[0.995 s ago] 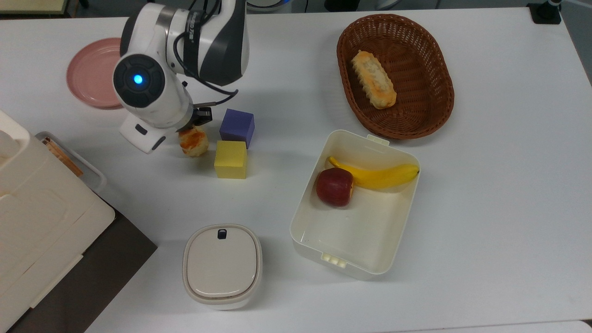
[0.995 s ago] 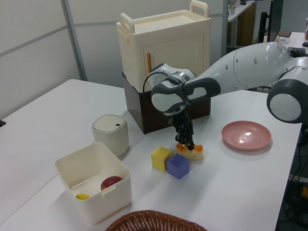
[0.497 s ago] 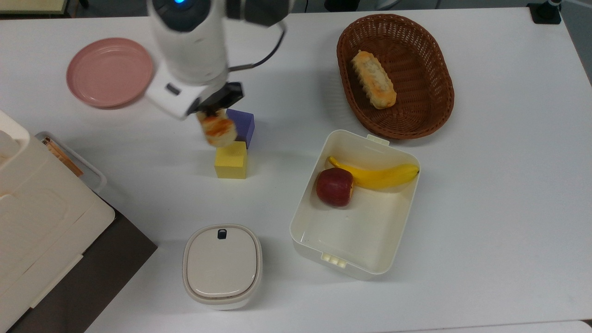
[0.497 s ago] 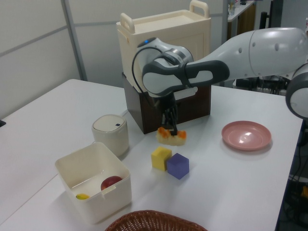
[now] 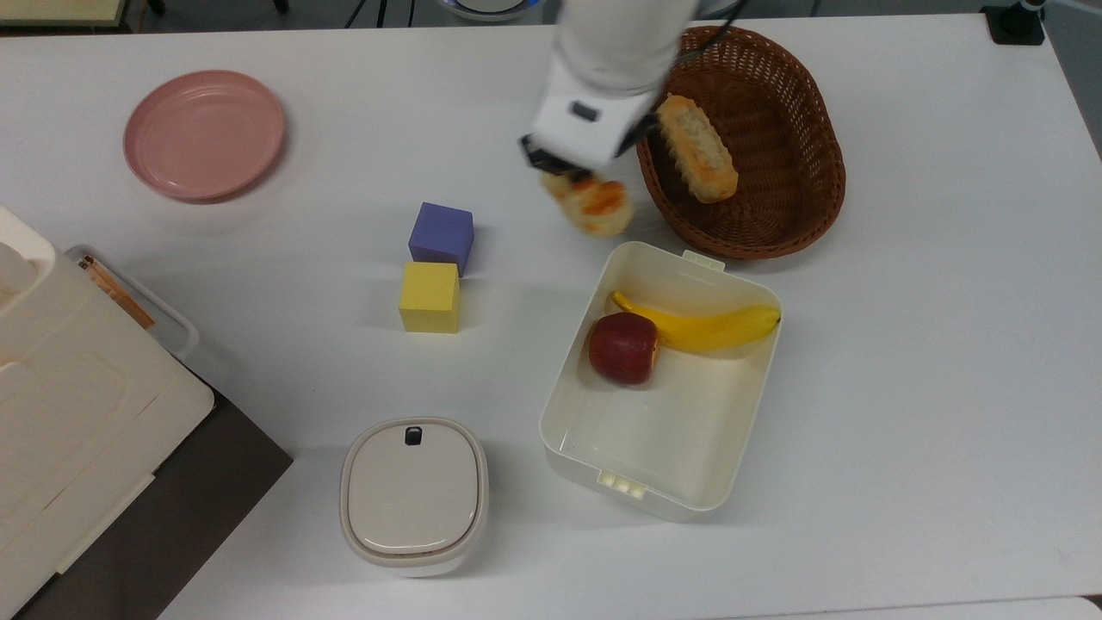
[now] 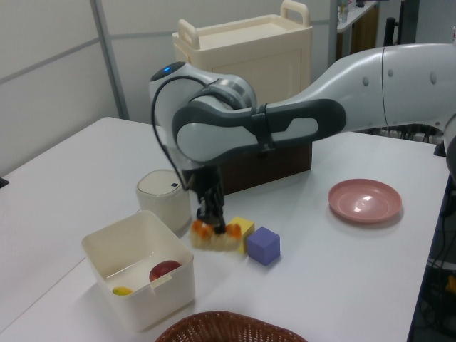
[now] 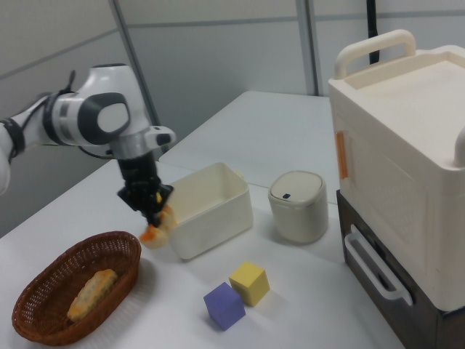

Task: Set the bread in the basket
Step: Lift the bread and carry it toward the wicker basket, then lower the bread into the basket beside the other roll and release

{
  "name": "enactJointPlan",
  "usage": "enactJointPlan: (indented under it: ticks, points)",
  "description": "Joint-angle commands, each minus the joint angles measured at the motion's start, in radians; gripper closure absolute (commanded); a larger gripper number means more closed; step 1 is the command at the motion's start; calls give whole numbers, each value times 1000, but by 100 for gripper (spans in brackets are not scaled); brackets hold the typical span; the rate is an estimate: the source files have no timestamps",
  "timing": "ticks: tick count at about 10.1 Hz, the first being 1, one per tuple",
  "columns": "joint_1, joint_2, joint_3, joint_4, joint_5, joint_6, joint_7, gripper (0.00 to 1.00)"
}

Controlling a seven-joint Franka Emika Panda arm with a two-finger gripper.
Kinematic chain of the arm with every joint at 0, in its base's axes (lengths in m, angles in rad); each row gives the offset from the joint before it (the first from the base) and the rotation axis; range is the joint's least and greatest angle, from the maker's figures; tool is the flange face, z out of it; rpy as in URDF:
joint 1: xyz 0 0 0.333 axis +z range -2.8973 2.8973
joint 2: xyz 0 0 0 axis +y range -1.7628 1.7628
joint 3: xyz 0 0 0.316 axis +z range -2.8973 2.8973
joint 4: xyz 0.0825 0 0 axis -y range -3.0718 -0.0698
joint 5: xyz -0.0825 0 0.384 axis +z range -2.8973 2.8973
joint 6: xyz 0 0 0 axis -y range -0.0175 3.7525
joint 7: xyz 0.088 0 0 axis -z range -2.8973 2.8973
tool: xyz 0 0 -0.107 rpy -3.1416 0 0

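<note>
I have the gripper [image 5: 578, 178] clamped on the bread [image 5: 596, 207], a lumpy orange-glazed bun, held in the air just beside the basket [image 5: 801, 207], off its rim on the top view's left. The basket is dark woven wicker, oval, with a longer pale loaf [image 5: 696, 160] inside. The arm reaches down steeply, wrist above the rim. The white plastic box [image 5: 689, 491] sits near below; the bare table [image 5: 947, 344] is beyond.
</note>
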Motion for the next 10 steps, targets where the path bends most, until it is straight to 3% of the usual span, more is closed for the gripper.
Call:
enactJointPlan:
  ticks: [1, 4, 5, 6, 8, 10]
  points:
    - [144, -28, -15, -16, 32, -18, 53, 100]
    - [302, -22, -15, -23, 32, -38, 136, 100]
    - [327, -22, -15, -24, 31, -44, 153, 58]
    - [330, -19, -15, -23, 16, -59, 202, 1]
    - [309, -27, -30, -13, 15, -61, 210, 0]
    - [185, -56, -32, -12, 12, -59, 202, 0]
